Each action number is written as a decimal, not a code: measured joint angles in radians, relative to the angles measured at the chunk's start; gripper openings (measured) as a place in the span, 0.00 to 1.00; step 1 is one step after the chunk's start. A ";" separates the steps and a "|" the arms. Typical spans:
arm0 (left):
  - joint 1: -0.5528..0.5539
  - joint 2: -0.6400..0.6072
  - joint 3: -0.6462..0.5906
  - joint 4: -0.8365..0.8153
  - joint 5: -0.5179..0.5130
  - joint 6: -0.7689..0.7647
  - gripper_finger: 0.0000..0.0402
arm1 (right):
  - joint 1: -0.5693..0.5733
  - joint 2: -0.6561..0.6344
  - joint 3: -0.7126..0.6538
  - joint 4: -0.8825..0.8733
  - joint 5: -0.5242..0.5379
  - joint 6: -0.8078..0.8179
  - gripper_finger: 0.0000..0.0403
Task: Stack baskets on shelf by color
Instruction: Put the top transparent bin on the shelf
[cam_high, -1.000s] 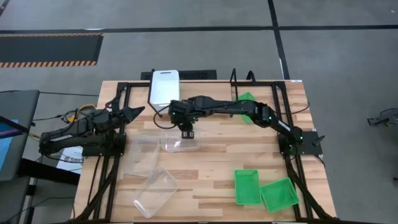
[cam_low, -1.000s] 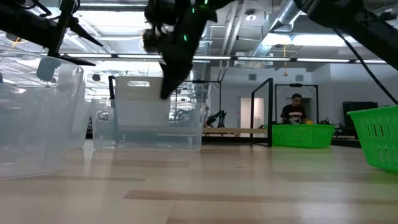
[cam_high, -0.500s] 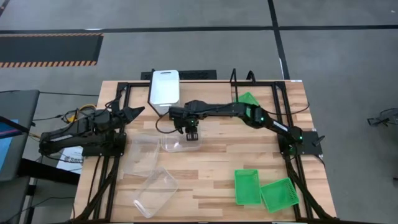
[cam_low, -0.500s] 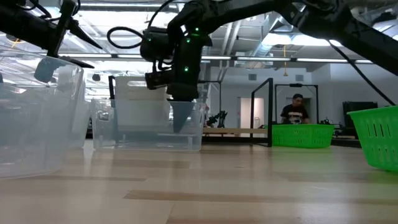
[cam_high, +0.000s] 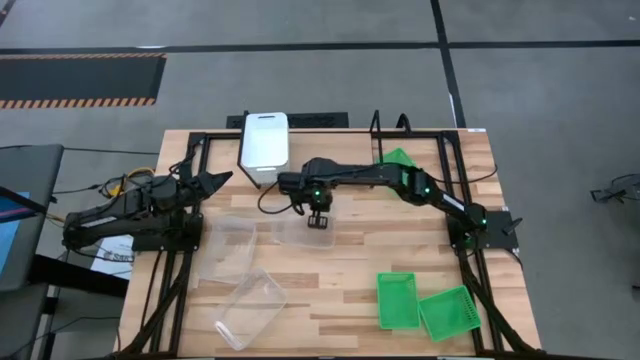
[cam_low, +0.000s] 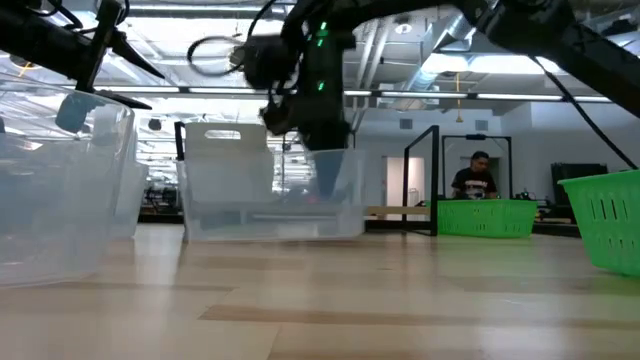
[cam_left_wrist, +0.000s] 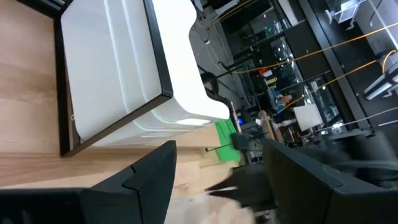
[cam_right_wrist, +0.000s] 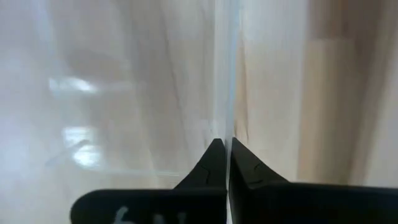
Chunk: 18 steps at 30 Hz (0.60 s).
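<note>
My right gripper (cam_right_wrist: 222, 149) was pinched on one thin wall of the clear plastic basket (cam_high: 300, 230) at mid-table, short of the black-legged wooden shelf (cam_high: 352, 142). Held so narrowly, it could have swung or slipped. My left gripper (cam_high: 222, 178) waited open.

two dark jointed arms, black looping cables, small green lights glowing near the joints.
</note>
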 joint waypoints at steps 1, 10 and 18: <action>0.000 0.000 0.000 0.000 0.000 0.000 0.57 | 0.000 -0.022 0.000 -0.028 -0.005 0.009 0.01; 0.000 0.000 0.000 0.001 0.003 -0.005 0.57 | -0.061 -0.305 0.003 -0.122 -0.012 0.173 0.00; 0.000 0.000 0.000 0.000 0.003 -0.014 0.57 | -0.296 -0.406 0.002 -0.049 0.133 0.364 0.00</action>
